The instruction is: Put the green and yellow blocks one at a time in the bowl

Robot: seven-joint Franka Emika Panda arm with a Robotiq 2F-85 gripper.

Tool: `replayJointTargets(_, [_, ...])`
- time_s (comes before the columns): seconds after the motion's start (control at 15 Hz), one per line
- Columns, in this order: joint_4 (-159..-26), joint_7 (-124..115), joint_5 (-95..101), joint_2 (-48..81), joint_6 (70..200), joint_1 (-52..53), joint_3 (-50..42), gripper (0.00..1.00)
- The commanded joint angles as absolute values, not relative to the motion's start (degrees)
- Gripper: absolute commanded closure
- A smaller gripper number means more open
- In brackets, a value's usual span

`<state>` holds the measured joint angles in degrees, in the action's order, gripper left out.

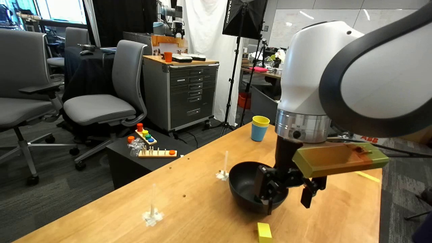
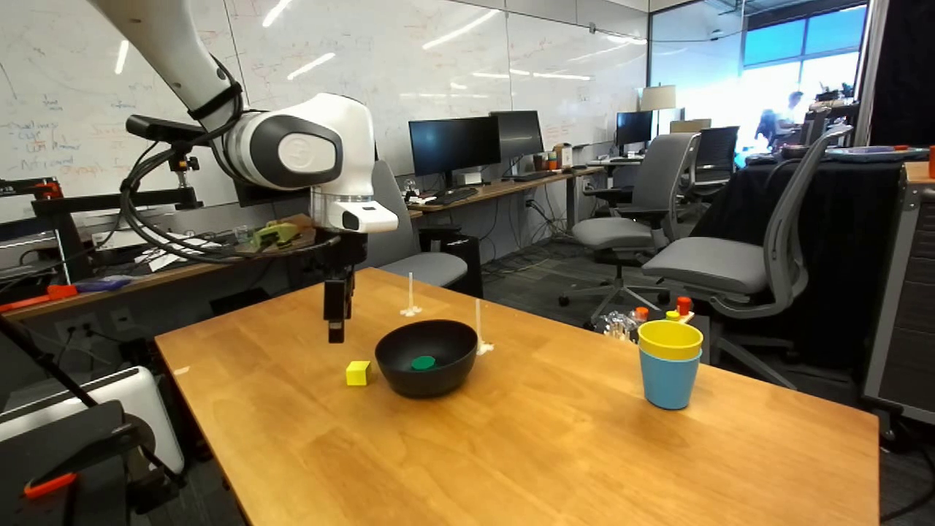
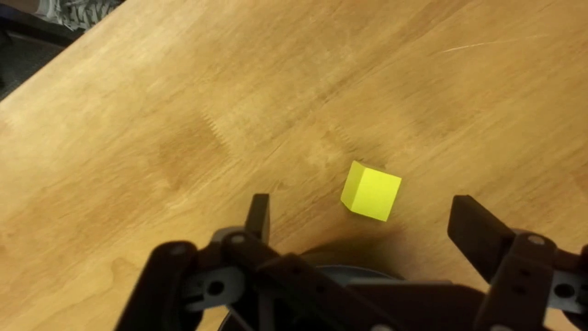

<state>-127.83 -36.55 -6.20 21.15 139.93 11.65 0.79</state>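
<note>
Wrist view: bare table (image 3: 285, 110) stops short of its ten o'clock edge. Yellow block (image 3: 374, 193) angles just past twelve; gripper (image 3: 360, 200) gapes wide, empty.

The bowl (image 2: 431, 381) looks matt, the table (image 2: 540, 438) wooden.

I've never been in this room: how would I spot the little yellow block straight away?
Find the big wooden table, then the wide black bowl standing on it. Just beside the bowl, not touching, sits the small yellow block. Unlike the round yellow cup farther along, it is a sharp-cornered cube, and unlike the green block, it sits outside the bowl.
</note>
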Motion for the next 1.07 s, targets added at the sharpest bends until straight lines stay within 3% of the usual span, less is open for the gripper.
replayJointTargets(0.0, [-125.9, -37.3, -7.9, 24.1, 140.6, 11.5, 1.6, 0.00])
replayJointTargets(1.0, [-119.1, -38.8, -6.1, 32.9, 139.9, 12.7, -0.5, 0.00])
